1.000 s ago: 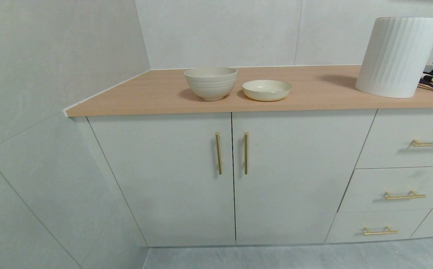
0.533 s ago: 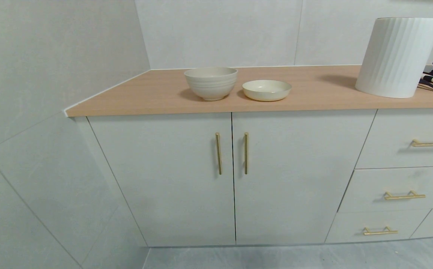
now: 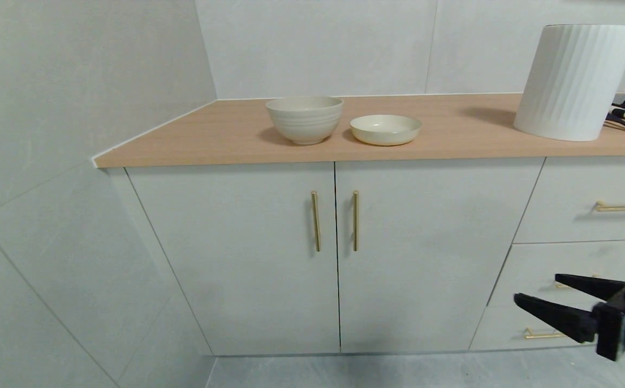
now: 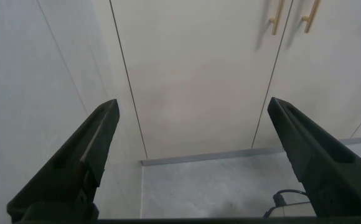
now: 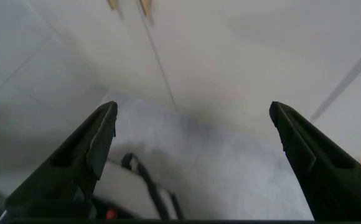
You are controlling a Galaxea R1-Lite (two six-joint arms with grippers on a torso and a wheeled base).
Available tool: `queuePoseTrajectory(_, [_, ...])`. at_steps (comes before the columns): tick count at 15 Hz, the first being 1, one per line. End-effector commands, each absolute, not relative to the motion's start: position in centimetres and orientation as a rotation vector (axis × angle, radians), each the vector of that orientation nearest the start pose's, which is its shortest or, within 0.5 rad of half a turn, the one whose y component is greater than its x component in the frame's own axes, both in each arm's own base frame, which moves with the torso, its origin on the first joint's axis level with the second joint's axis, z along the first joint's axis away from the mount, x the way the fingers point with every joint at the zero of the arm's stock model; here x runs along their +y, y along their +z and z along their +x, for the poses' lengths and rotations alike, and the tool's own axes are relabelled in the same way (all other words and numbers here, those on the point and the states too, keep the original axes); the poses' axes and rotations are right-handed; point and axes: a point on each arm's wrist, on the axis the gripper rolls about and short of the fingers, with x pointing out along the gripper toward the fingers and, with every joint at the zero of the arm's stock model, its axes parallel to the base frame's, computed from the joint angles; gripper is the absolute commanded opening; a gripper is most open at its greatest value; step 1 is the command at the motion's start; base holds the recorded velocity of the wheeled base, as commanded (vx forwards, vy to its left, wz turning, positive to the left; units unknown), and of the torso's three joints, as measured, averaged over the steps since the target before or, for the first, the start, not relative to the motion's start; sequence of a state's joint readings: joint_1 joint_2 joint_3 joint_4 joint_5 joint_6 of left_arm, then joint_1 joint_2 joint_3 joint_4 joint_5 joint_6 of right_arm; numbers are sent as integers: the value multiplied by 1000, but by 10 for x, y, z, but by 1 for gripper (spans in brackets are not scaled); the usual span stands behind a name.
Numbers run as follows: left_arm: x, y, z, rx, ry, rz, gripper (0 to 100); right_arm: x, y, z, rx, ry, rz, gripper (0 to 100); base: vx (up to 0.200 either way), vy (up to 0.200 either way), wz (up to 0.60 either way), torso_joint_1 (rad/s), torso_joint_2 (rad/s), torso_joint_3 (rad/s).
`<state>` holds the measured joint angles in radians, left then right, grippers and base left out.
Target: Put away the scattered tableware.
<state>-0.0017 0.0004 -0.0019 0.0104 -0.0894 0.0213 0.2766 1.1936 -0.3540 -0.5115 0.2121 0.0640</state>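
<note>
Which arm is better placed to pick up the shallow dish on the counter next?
Right, probably. The right gripper is open before the drawers, on the side of the dish, which sits right of the bowl. The left gripper, also open, faces the foot of the cabinet, low near the floor.

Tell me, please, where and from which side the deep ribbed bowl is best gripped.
Probably at the rim of the deep ribbed bowl, from above, pinching the wall inside and out on its left or front side. It stands upright, mouth open, its rounded body looks wide, and the shallow dish sits close on its right.
</note>
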Motion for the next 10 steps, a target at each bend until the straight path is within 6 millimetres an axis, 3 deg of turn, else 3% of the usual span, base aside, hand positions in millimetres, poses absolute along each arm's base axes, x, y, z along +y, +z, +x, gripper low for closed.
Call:
queuePoseTrajectory(1, [-2, 75, -23, 8, -91, 21, 100, 85, 135, 213, 413, 503, 23, 100, 0, 0, 0, 0, 0, 0])
queuePoseTrajectory(6, [-2, 75, -23, 8, -91, 20, 100, 120, 138, 244, 388, 529, 4, 100, 0, 0, 0, 0, 0, 0])
queuePoseTrajectory(8, [-2, 75, -23, 8, -91, 20, 100, 139, 148, 260, 340, 566, 8, 100, 0, 0, 0, 0, 0, 0])
queuePoseTrajectory(10, [-2, 75, -23, 8, -91, 21, 100, 158, 152, 264, 321, 617, 4, 100, 0, 0, 0, 0, 0, 0])
